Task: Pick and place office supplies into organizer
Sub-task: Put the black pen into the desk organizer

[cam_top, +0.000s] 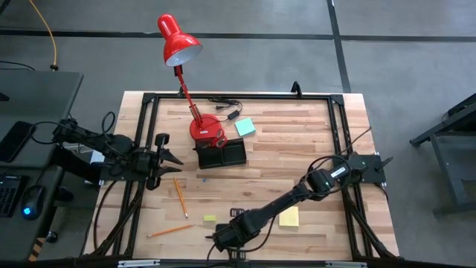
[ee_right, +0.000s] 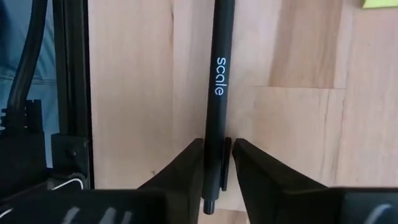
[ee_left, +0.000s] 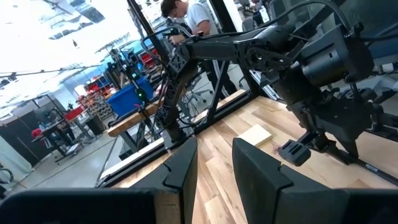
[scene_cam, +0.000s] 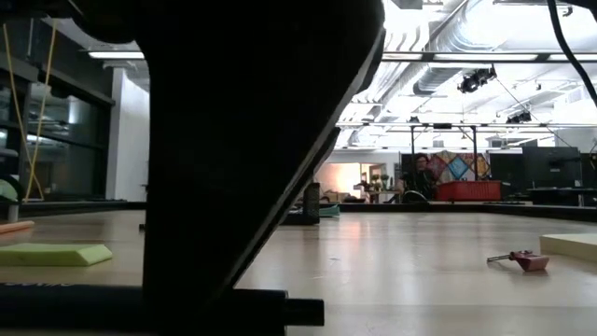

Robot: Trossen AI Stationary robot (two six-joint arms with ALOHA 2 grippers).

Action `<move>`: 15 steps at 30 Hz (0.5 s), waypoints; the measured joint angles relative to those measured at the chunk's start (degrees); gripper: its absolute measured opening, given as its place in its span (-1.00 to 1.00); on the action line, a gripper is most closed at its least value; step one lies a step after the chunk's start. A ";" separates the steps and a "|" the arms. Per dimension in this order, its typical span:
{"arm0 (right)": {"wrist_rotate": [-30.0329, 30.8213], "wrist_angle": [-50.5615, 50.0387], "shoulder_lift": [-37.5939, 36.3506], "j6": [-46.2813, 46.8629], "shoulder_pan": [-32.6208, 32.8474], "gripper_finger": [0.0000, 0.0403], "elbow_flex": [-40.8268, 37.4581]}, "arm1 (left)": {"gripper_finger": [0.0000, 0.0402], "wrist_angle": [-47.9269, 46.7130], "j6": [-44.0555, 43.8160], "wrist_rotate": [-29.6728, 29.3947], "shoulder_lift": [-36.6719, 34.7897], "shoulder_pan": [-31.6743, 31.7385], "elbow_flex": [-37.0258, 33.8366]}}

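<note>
Right gripper (ee_right: 214, 163) is closing on a black pen (ee_right: 219, 93) at the near table edge; left gripper (cam_top: 165, 160) waits at the left edge, fingers spread with nothing between.

The pen lies flat on the wood, its long axis running straight out from between the right fingers, which are closing near one end. The organizer (cam_top: 221, 155) sits far and left, by the red lamp (cam_top: 181, 41), nearer the left arm.

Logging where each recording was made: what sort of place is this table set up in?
Probably a robotics lab or workshop in an open industrial hall: exposed ceiling ducts, a person at a far bench, blue storage bins, and a wooden table with a black frame carrying two arms.
</note>
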 joint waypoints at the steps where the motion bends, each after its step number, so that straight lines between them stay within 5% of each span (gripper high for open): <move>1: -1.38 0.08 0.36 0.21 -0.14 -0.67 0.07 | -0.54 0.00 0.02 0.01 0.02 0.00 0.00; 5: -6.74 2.13 1.19 0.35 -0.52 -0.91 0.20 | -0.54 -0.01 0.00 0.02 0.02 0.00 0.00; 9: -8.04 3.01 1.27 0.17 -0.70 -0.96 0.20 | -0.54 -0.01 -0.01 0.02 0.02 0.00 0.00; 15: -3.11 -1.21 1.65 -3.68 -1.51 -0.99 3.53 | -0.54 -0.31 -0.01 0.04 0.08 0.00 0.00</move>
